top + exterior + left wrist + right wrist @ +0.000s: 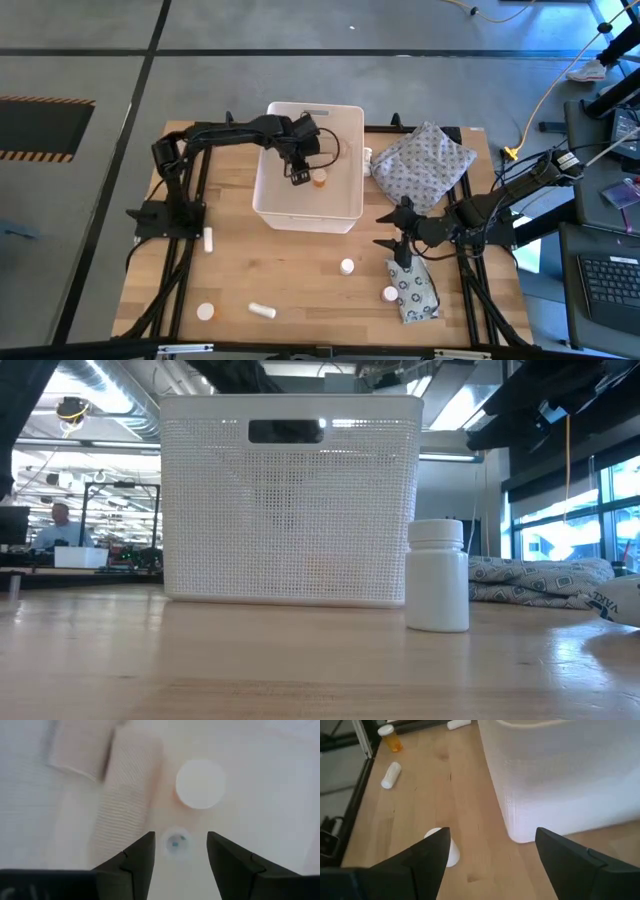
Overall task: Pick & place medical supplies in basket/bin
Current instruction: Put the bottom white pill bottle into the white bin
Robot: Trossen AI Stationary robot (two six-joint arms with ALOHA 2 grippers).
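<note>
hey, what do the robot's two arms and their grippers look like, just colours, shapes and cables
Both arms are black, slim and jointed, on black frame posts at the table's sides. The left gripper and right gripper each end in two dark, wedge-shaped fingers, seen tapering in the wrist views. Thin black cables loop along the left arm near its wrist. No markings are readable.

A grey dotted cloth bundle [423, 163] lies on the wooden table [300, 275]; a person [58, 525] sits far behind.
</note>
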